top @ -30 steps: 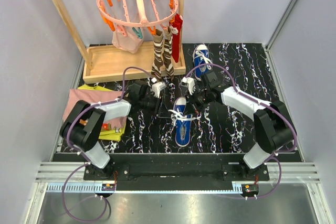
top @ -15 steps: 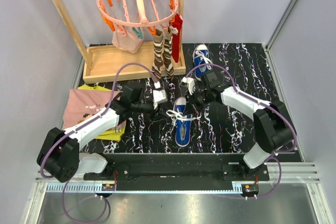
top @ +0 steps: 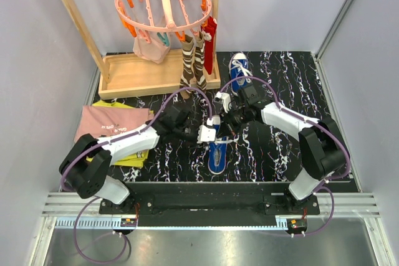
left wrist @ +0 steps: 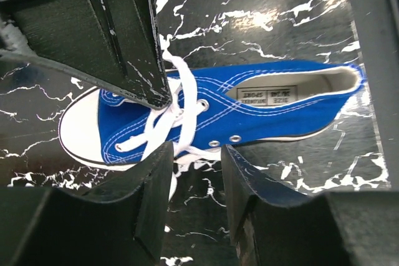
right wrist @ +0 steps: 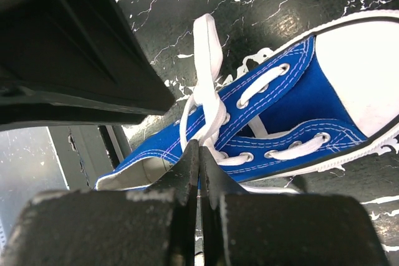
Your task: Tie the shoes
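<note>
One blue shoe (top: pixel 219 152) with a white toe cap lies on the black marbled mat between the arms, toe toward the back. Its white laces (left wrist: pixel 167 116) are loose over the tongue. My right gripper (right wrist: pixel 199 147) is shut on a loop of the lace (right wrist: pixel 209 101) just above the eyelets. My left gripper (left wrist: pixel 196 154) is open beside the shoe (left wrist: pixel 262 101), with mat showing between its fingers (left wrist: pixel 149 191) and a lace strand next to the left one. In the top view the left gripper (top: pixel 209 131) and the right gripper (top: pixel 229 120) meet over that shoe. The other shoe (top: pixel 239 66) stands at the back.
A wooden rack base (top: pixel 137 74) stands at the back left, with a pink peg hanger (top: pixel 163 1) above it and striped socks (top: pixel 193 60) hanging down. Folded pink and yellow clothes (top: pixel 109 126) lie at the left edge.
My left arm has swung right from beside the shoe until its gripper is at the laces. The right gripper has kept its pinch and barely moved.
</note>
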Robot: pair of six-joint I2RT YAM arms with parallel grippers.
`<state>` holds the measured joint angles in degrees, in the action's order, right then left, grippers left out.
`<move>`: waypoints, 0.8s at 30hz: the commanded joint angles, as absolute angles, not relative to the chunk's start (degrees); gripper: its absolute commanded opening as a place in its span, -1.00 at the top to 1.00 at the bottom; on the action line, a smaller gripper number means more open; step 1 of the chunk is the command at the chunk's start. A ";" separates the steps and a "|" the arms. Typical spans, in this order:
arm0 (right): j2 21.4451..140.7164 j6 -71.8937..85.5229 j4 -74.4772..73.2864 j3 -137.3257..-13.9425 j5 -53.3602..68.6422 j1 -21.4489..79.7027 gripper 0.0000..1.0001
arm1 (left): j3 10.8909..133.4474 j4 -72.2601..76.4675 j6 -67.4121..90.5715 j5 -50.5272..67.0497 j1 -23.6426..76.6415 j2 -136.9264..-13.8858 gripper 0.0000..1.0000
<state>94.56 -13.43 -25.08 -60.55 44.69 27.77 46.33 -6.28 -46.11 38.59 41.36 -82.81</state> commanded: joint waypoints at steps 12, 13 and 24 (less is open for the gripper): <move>95.01 -12.30 -23.73 -62.84 48.78 25.67 1.00 | 53.35 -3.69 -50.27 36.12 43.51 -89.91 0.46; 94.92 -12.22 -23.73 -62.75 48.78 25.49 1.00 | 53.52 -3.95 -50.36 36.38 43.59 -90.00 0.51; 94.92 -12.22 -23.73 -62.49 50.27 25.31 1.00 | 54.49 -3.25 -44.66 35.78 43.68 -89.47 0.98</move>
